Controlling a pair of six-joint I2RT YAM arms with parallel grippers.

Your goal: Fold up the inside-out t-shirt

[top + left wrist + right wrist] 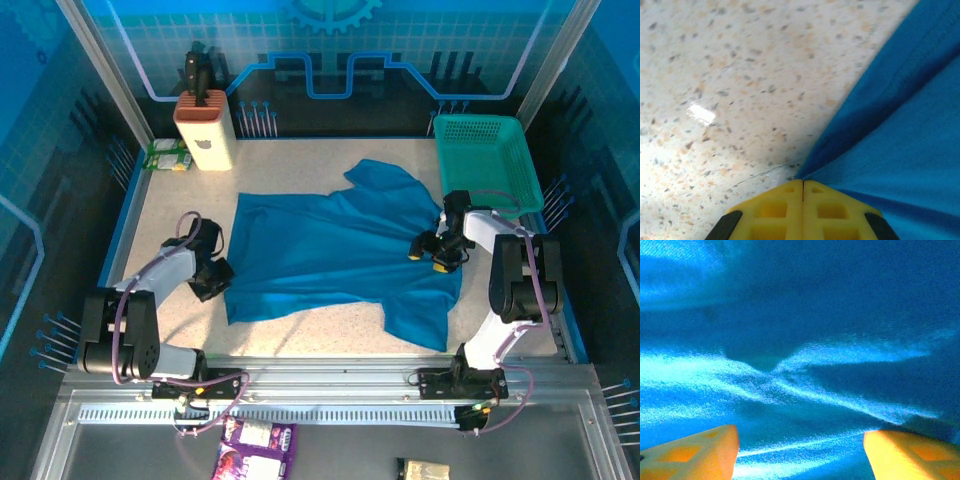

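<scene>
Top external: basket [480, 121] seemingly beside t-shirt [330, 250]

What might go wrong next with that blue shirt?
The left tool is shut on only the very edge of the t-shirt, so the cloth may slip free when pulled. The right tool hangs open over wrinkled fabric and might pinch an extra layer, spoiling the fold.

Speckled beige tabletop [740, 60] spreads ahead and to the left of my left fingers [775, 212]. A bright glare patch [700, 114] lies ahead-left of them, and a thin dark line [765, 172] just in front. Far ahead stands a blue grid-patterned back wall [200, 40] with a gear motif [330, 12]. Behind them, an aluminium rail [330, 375] edges the table.
</scene>
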